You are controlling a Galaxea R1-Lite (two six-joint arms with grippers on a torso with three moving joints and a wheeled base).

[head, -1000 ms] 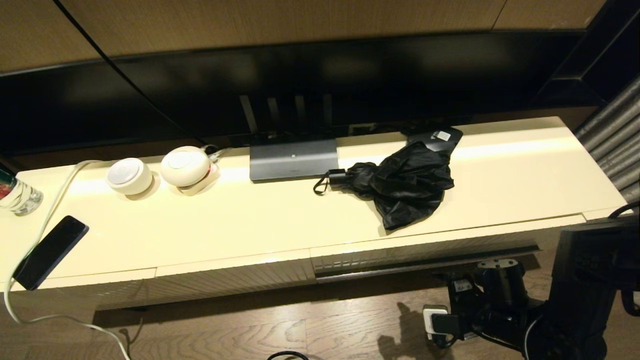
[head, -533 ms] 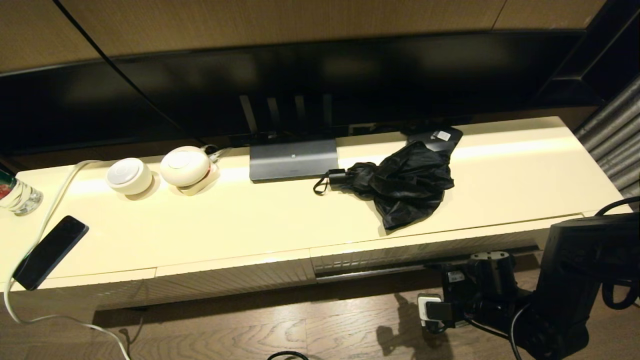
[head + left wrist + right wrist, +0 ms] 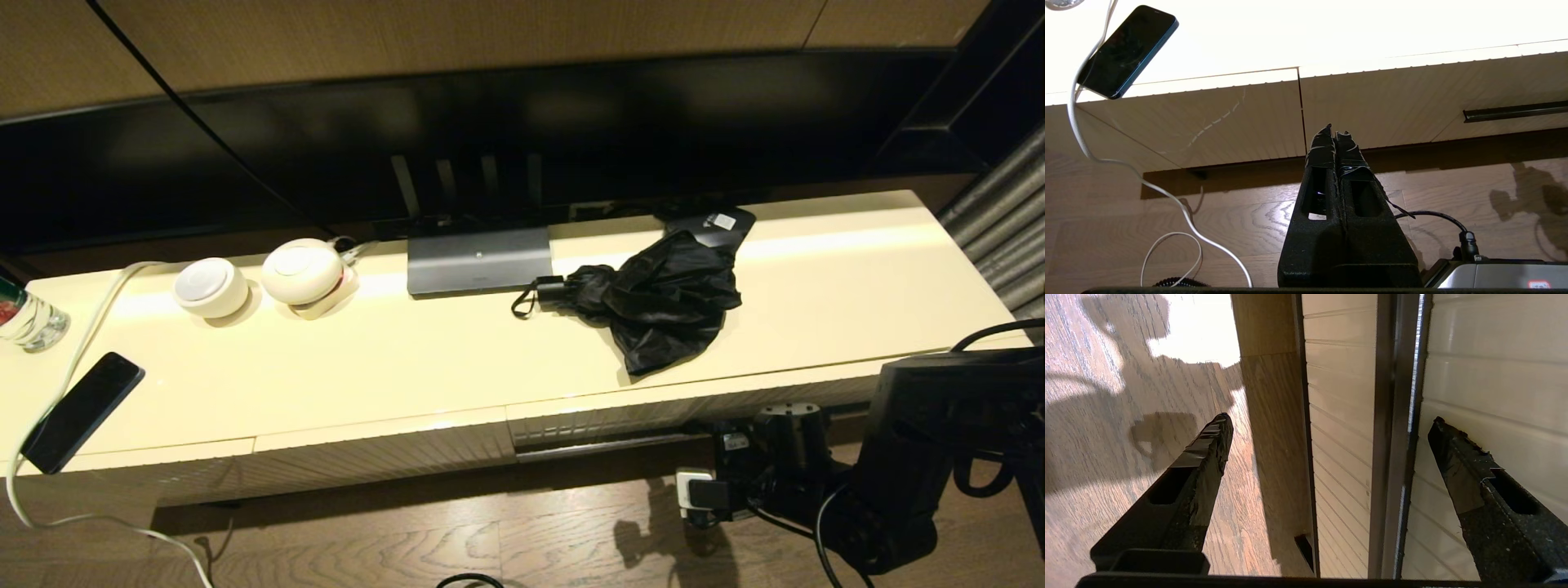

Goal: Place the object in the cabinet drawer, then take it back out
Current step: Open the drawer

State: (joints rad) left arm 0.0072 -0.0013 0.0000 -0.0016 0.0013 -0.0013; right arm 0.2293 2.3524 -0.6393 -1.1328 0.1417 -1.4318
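Note:
The object, a black compact umbrella (image 3: 661, 298), lies on the cream cabinet top (image 3: 408, 359) with its handle and wrist loop toward the left. Below it is the cabinet drawer (image 3: 678, 412), a ribbed cream front with a dark strip along its lower edge. My right gripper (image 3: 731, 457) is low in front of that strip, right of the drawer's middle. In the right wrist view the right gripper (image 3: 1331, 418) is open and empty. One finger (image 3: 1457, 457) is before the drawer front (image 3: 1494, 367), the other over the floor, and the dark strip (image 3: 1392, 416) runs between them. The left gripper (image 3: 1335, 132) is shut and parked low.
On the top stand a small black box with a white label (image 3: 718, 222), a grey router, two white round devices (image 3: 211, 286), a phone (image 3: 82, 412) on a white cable, and a bottle (image 3: 24, 318). Wood floor (image 3: 490, 539) lies before the cabinet.
My right arm has moved left and closer to the cabinet front, with its gripper still open. The umbrella and everything on the top have stayed put.

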